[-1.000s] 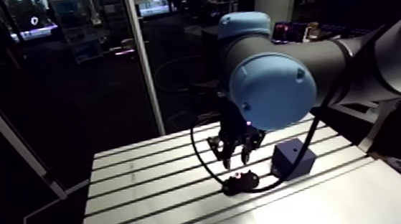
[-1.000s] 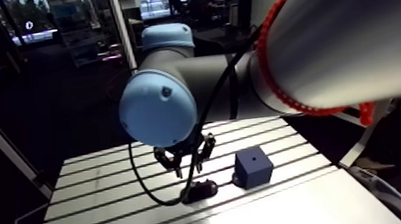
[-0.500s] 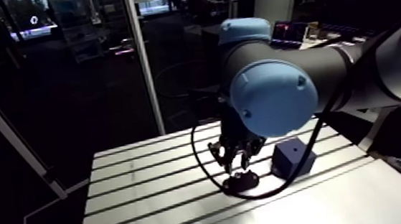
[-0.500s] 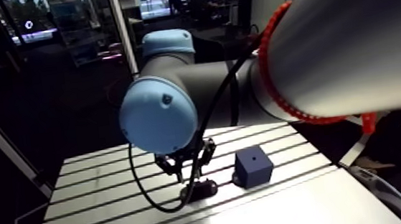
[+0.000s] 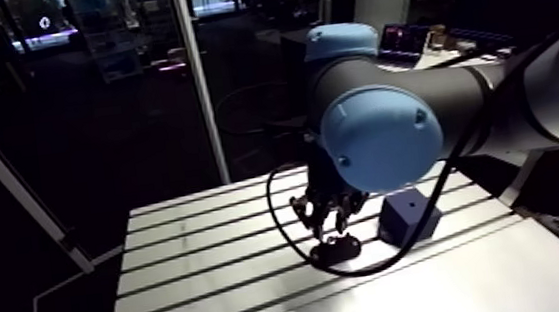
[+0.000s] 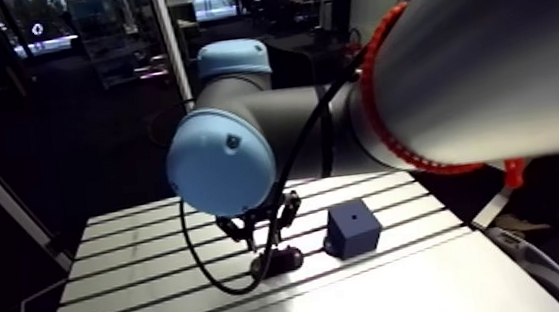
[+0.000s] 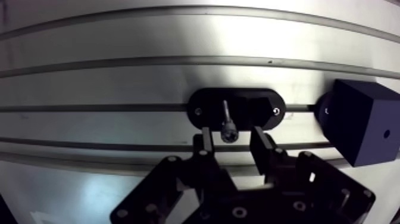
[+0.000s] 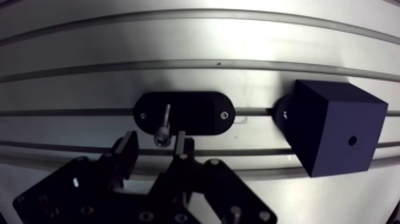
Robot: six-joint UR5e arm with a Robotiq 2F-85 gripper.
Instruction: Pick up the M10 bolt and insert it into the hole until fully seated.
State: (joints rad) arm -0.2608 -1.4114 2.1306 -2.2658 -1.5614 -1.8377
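In the wrist view a slim metal bolt (image 7: 227, 122) stands in a black oval holder (image 7: 262, 110), its socket head toward the camera. My gripper (image 7: 233, 142) hangs just above the holder, open. The bolt's head lies between the two fingertips, nearer one finger (image 7: 206, 140) than the other, with a gap on both sides. A dark blue block (image 7: 360, 119) with a small hole (image 7: 387, 133) in its upper face sits beside the holder. In the arm view the gripper (image 5: 330, 225) is low over the holder (image 5: 336, 251), and the block (image 5: 408, 217) stands to its right.
The slotted aluminium table (image 7: 89, 77) runs in long grooves under the holder and block. A black cable loops from the wrist down past the holder (image 6: 278, 262) in the arm view. Bare table stretches to the left and front.
The gripper has come down closer to the holder and bolt. The holder and block have stayed put.
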